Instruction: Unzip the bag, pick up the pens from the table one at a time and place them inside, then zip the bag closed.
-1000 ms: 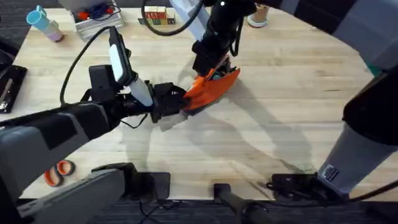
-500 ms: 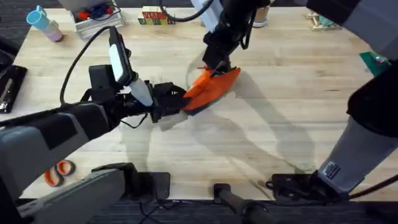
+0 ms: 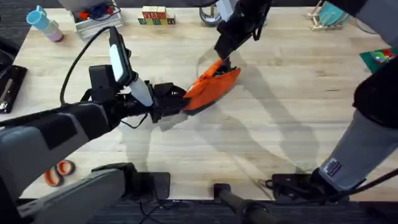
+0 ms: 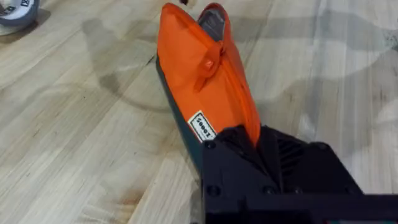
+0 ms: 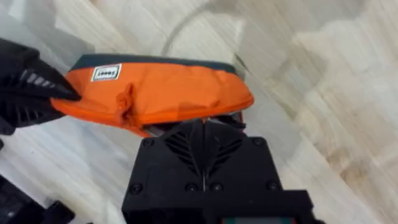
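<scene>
overhead: high, looking down-forward | both wrist views: close on the bag | shared: the bag

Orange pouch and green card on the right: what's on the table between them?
Nothing; the overhead view shows bare light wooden tabletop between the orange fabric pouch and the green card.

Your bag is bright orange up top with a dark navy underside, plus a little white label with dark lettering. Both grippers, left and right, are plain black. The table is light wood with plank grain and some darker streaks.
</scene>
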Tool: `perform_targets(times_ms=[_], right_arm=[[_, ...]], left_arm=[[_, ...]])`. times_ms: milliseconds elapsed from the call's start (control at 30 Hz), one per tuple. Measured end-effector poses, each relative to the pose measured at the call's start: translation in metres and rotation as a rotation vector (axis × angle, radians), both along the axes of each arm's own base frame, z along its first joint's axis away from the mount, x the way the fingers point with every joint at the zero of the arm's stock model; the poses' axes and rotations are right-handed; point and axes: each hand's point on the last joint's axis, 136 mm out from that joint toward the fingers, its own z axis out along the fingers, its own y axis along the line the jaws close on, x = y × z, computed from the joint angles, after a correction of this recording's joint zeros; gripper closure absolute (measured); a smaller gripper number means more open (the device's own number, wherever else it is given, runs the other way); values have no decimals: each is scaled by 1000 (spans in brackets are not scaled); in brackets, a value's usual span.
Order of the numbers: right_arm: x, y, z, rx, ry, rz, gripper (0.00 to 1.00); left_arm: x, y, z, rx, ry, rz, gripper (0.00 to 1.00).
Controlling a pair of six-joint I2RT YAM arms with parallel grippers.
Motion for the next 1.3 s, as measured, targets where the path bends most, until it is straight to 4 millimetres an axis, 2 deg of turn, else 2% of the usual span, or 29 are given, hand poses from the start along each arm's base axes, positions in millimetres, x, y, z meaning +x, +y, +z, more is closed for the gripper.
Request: perform_targets(times_ms=[200,433,1033,1067,1133,1233,1267,1300], right_arm=[[8,-4,1,9,-22,-6,971],[17,-18,1,6,-29,-35,971],[17,-20,3,1,-28,-34,949],[17,-20,5,1,-29,-33,906],[16,-20,10,1,-29,-33,639],[10,-23,20,-8,-11,-31,187],[8,-24,24,-9,-9,-30,66],[7,-24,27,-10,-9,-28,18]], left_arm=[[0,0,0,0,0,0,960],[0,0,0,0,0,0,960],[0,0,0,0,0,0,960],[0,0,0,0,0,0,960],[0,0,0,0,0,0,960],[0,0,0,0,0,0,960],[0,0,0,0,0,0,960],[0,0,0,0,0,0,960]])
